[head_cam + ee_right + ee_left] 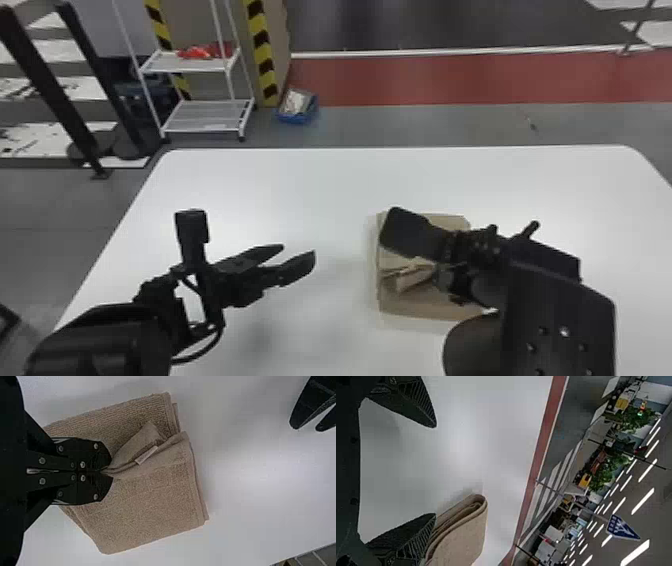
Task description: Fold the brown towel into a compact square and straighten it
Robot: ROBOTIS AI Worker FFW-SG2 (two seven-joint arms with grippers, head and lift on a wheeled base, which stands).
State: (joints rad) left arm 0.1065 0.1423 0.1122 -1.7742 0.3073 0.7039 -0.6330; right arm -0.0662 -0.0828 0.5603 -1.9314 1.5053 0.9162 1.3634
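Note:
The brown towel point(425, 307) lies folded in layers on the white table, right of centre, partly hidden under my right arm. My right gripper point(440, 277) is over its middle; in the right wrist view the right gripper point(106, 471) is shut on a pinched ridge of the towel point(146, 506), with a small pale tag beside the ridge. My left gripper point(300, 255) stands open and empty above the table, left of the towel. From the left wrist, the left gripper point(433, 471) has its fingers apart, and the towel's rounded folded edge point(462, 534) shows beyond one of them.
The white table point(300, 190) extends around the towel. Past its far edge on the floor are a white shelf rack point(210, 117) and a blue box point(297, 107); dark posts stand at the far left.

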